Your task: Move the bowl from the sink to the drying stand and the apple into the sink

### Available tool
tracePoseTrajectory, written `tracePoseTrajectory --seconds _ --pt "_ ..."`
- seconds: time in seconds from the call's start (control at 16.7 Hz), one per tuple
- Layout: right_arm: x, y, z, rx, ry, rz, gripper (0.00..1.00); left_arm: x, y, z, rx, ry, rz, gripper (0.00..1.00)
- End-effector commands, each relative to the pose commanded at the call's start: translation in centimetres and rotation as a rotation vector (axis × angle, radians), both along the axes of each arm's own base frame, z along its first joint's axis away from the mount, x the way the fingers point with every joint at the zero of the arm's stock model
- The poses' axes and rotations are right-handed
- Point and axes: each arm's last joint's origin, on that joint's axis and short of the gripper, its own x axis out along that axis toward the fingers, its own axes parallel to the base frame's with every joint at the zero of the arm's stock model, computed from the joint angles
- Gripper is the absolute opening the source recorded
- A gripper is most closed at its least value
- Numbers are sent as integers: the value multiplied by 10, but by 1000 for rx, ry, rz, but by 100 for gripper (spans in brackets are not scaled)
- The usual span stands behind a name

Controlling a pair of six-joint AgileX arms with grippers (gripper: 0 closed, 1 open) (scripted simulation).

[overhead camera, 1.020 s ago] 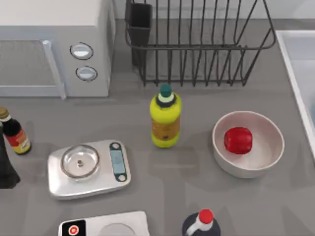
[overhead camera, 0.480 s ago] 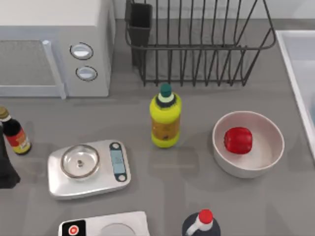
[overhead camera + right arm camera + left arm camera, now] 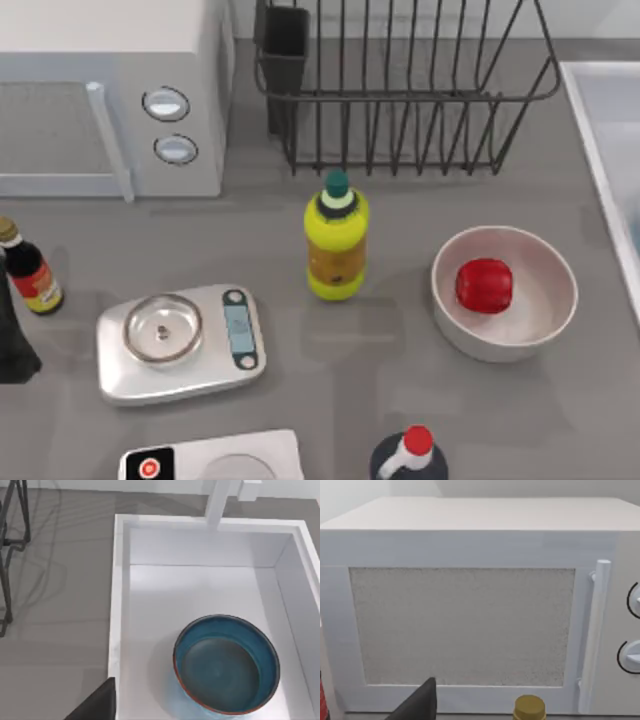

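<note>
The teal-blue bowl (image 3: 226, 664) with its reddish rim band sits upright in the white sink (image 3: 119, 605), off toward one corner. A dark part of my right gripper (image 3: 97, 702) shows above the counter just outside the sink's rim. The sink's rim (image 3: 598, 130) runs along the table's right edge. The red apple (image 3: 484, 285) lies inside a white bowl (image 3: 548, 325) left of the sink. The black wire drying stand (image 3: 400, 90) stands at the back, its dark cutlery cup (image 3: 283, 50) at its left corner. My left arm (image 3: 12, 330) is at the far left edge, facing the microwave (image 3: 470, 620).
A white microwave (image 3: 110, 100) fills the back left. A yellow bottle (image 3: 336, 240) stands mid-table in front of the stand. A silver scale (image 3: 180, 340), a small dark sauce bottle (image 3: 28, 270), a red-capped bottle (image 3: 410, 452) and a second scale (image 3: 215, 460) are nearby.
</note>
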Motion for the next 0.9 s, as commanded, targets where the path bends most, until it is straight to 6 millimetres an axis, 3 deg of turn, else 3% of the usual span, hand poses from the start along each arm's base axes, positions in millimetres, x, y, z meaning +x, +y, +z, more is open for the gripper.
tracePoseTrajectory --seconds 0.18,0.36,0.66,0.9 --pt "65 -21 10 -9 184 -15 100 0 0 0 0 0 0 100" --pt "130 -50 -4 -4 370 -23 100 0 0 0 0 0 0 100" --pt "213 -105 -68 35 647 -18 100 0 0 0 0 0 0 100" --pt "244 -140 -127 76 806 -6 100 0 0 0 0 0 0 100"
